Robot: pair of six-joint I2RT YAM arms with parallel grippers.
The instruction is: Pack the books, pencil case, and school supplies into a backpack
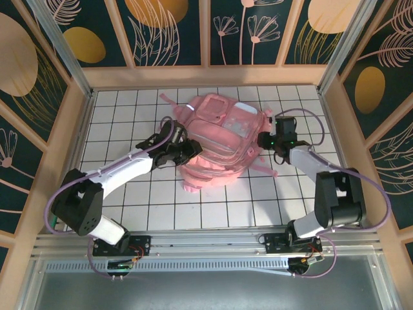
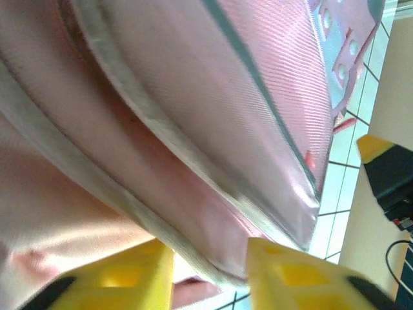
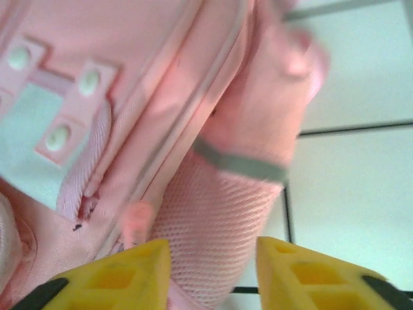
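Note:
The glossy pink backpack [image 1: 222,139] lies in the middle of the white tiled table. My left gripper [image 1: 191,150] is at its left side. In the left wrist view its yellow fingers [image 2: 210,248] stand apart, with a pale rim of the backpack [image 2: 193,129] running between them. My right gripper [image 1: 266,140] is at the bag's right side. Its jaws [image 3: 213,248] are open around the pink mesh side pocket [image 3: 226,239], and bare table shows beside the right finger. The books, the pencil case and the school supplies are out of view.
Wooden walls [image 1: 335,110] close the table on the left, back and right. A pink strap [image 1: 266,166] trails off the bag to the lower right. Bare tiles [image 1: 213,206] lie between the bag and the arm bases.

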